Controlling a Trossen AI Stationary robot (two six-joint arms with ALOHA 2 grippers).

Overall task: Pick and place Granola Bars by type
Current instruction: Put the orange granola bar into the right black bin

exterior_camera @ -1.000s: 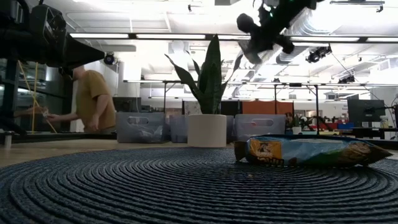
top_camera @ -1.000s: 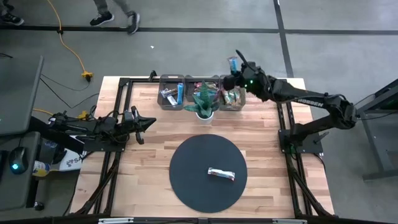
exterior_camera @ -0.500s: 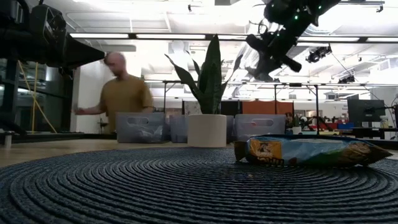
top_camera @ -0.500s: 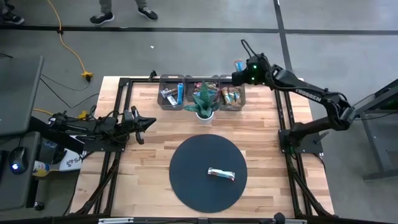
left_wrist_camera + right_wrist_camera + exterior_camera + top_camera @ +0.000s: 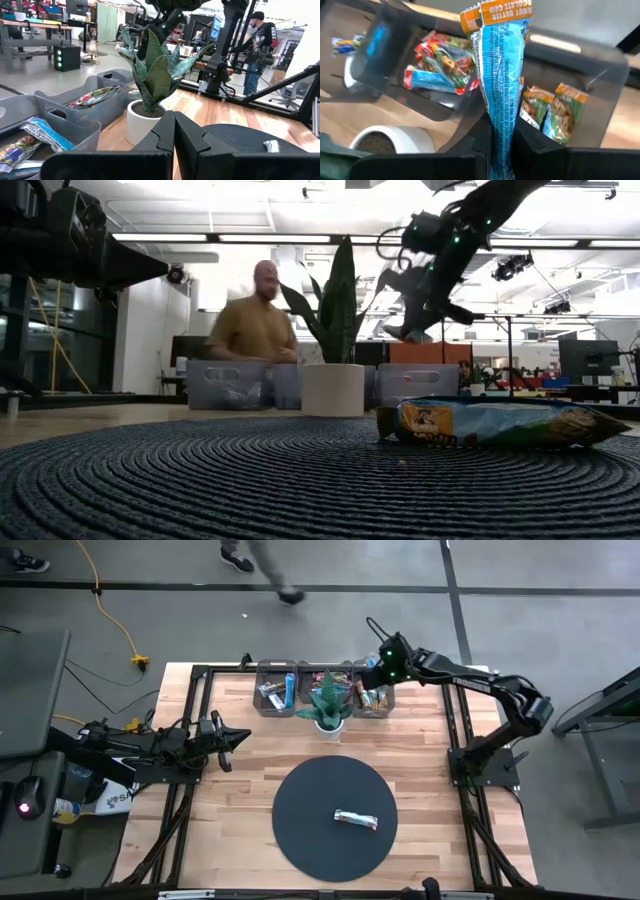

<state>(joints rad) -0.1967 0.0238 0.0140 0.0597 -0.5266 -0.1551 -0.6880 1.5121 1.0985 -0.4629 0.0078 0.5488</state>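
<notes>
The right gripper (image 5: 378,668) hangs above the right-hand grey bin (image 5: 373,707) at the far edge of the wooden worktop (image 5: 240,790), its fingers clamped on a blue-wrapped granola bar with an orange end (image 5: 501,75), which points away from the wrist. Below it in the right wrist view, that bin holds green-and-orange wrapped bars (image 5: 555,112), while the neighbouring compartment holds red and blue wrapped bars (image 5: 437,70). The left-hand grey bin (image 5: 277,675) holds blue wrapped bars (image 5: 281,692). A potted snake plant in a white pot (image 5: 327,705) stands in front of the middle one of the three bins.

One more granola bar (image 5: 356,820) lies alone on the round dark woven mat (image 5: 310,800) at the centre of the worktop; from the low view its wrapper is pale blue with yellow print (image 5: 500,423).

The left gripper (image 5: 238,737) waits low at the worktop's left side, its fingers pressed together with nothing between them. Beyond the worktop, a person in a mustard shirt (image 5: 253,325) stands behind the bins.
</notes>
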